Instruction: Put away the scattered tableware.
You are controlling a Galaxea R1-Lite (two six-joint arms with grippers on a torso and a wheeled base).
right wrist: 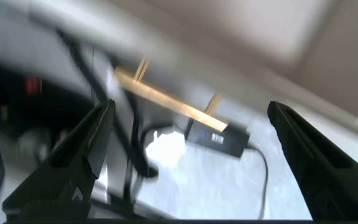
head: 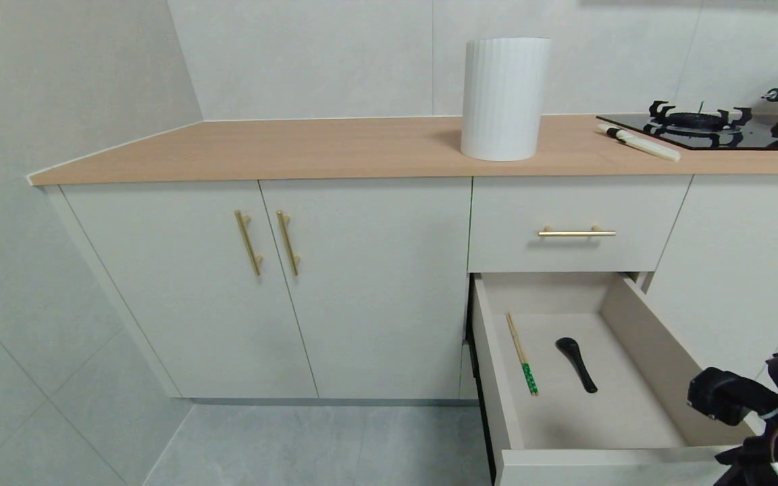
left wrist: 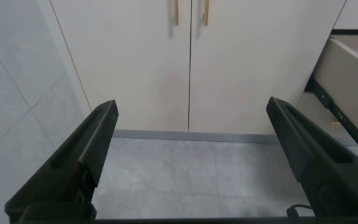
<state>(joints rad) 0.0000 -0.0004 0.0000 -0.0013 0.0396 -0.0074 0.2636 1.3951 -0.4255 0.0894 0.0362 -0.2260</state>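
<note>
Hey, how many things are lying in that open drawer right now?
2. A pair of chopsticks lies near the drawer's left wall, and a black spoon lies beside it toward the middle. The near right corner is hidden.

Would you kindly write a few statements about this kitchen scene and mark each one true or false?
1. The lower drawer is pulled open. True.
2. The white ribbed container stands upright on the counter. True.
3. The black spoon lies on the floor. False: it lies inside the open lower drawer, beside the chopsticks but apart from them.
4. The upper drawer is open as well. False: it is closed.
5. The left gripper holds the chopsticks. False: its jaws stand open with nothing between them.
</note>
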